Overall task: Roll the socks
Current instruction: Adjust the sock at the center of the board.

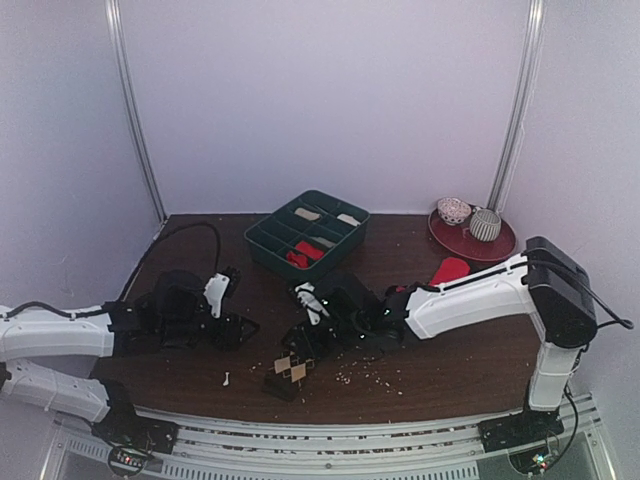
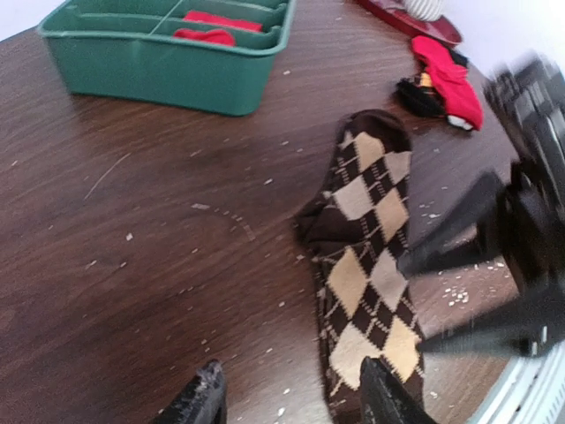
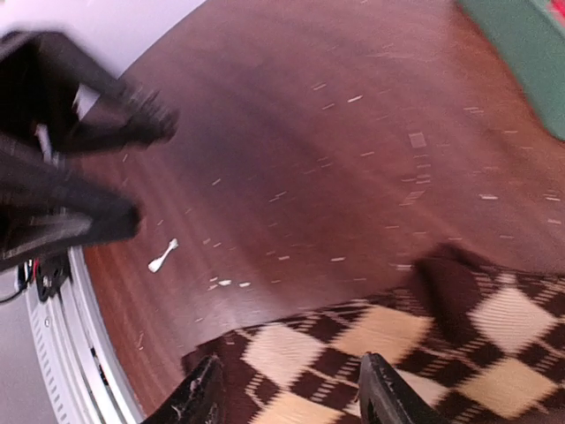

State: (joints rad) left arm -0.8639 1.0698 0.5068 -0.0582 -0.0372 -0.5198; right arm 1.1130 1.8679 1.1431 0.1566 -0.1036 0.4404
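A dark brown sock with tan argyle diamonds (image 1: 290, 370) lies flat near the table's front middle. It also shows in the left wrist view (image 2: 366, 265) and the right wrist view (image 3: 397, 353). My left gripper (image 2: 291, 406) is open and empty; its right finger hangs over the sock's near end. In the top view it (image 1: 243, 328) sits left of the sock. My right gripper (image 3: 287, 402) is open, low over the sock, holding nothing; it also shows from above (image 1: 305, 345). A red sock with a white end (image 2: 450, 79) lies beside a dark bundle (image 2: 419, 95) at the back right.
A green divided tray (image 1: 262, 240) with red pieces in it stands at the back middle. A red plate (image 1: 500, 250) with a patterned bowl and a striped cup is at the back right. Crumbs and a small white scrap (image 3: 163, 256) lie on the brown table. The table's front edge is close.
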